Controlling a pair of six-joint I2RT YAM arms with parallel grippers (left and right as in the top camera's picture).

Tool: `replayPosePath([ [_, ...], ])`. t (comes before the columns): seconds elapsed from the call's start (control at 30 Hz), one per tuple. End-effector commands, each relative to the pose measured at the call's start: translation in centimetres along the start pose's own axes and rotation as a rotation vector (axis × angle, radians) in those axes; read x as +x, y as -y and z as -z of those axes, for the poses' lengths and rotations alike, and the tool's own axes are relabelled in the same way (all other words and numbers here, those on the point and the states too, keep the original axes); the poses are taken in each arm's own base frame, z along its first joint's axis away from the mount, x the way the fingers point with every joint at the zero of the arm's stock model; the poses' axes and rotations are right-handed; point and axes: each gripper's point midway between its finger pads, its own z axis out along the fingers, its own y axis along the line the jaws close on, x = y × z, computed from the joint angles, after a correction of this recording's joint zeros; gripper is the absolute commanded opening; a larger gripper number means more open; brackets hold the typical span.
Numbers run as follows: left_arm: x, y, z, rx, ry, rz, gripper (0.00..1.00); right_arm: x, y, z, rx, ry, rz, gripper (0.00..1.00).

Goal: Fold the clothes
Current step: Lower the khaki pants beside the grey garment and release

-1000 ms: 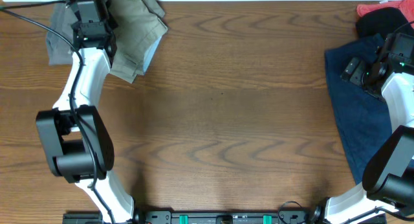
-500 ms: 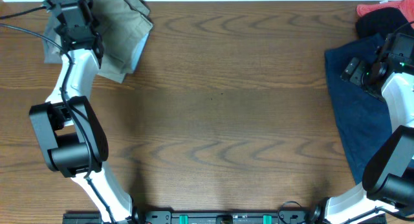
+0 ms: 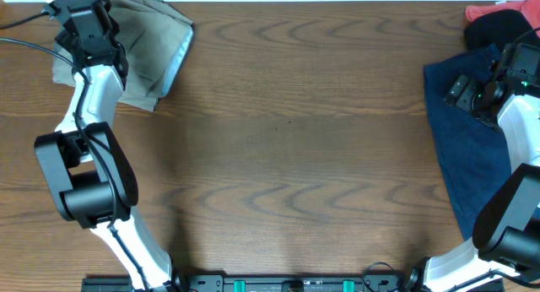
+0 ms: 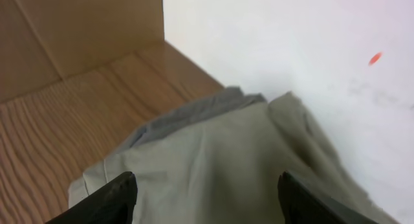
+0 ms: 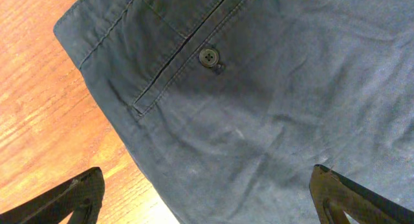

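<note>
The khaki shorts [image 3: 152, 39] are lying bunched in a compact pile at the far left corner of the counter [image 3: 295, 140]. The left tool [image 4: 207, 198] is hanging just over them with its jaws standing wide, and nothing is showing between them. That pile is looking finished, so the next fold is probably falling to the other side.

There, a navy garment [image 3: 456, 148] is lying spread flat along the right edge, its long axis running from the far side toward the robot. The right tool [image 5: 207, 195] is hovering directly above its far half, jaws spread wide and gripping nothing. A pocket seam and button [image 5: 208, 56] are sitting just ahead of the tool, and the cloth's edge is crossing onto bare wood to the tool's left in the wrist view.

The right arm is much the nearer; the left is sitting well apart across the counter. A black garment [image 3: 498, 29] and a red garment [image 3: 485, 11] are waiting at the far right corner.
</note>
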Motion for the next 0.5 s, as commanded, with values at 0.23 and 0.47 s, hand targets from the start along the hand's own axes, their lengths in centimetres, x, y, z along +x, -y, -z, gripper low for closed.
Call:
replayPosePath([
  [0.23,1.0,0.8,1.4,0.023,-0.090,-0.115,0.71,-0.9,0.0,1.0,-0.001,0.033,0.006,0.99],
  [0.47,8.5,-0.1,4.2,0.005,-0.408,-0.153,0.49,-0.9,0.0,1.0,-0.001,0.033,0.006,0.99],
])
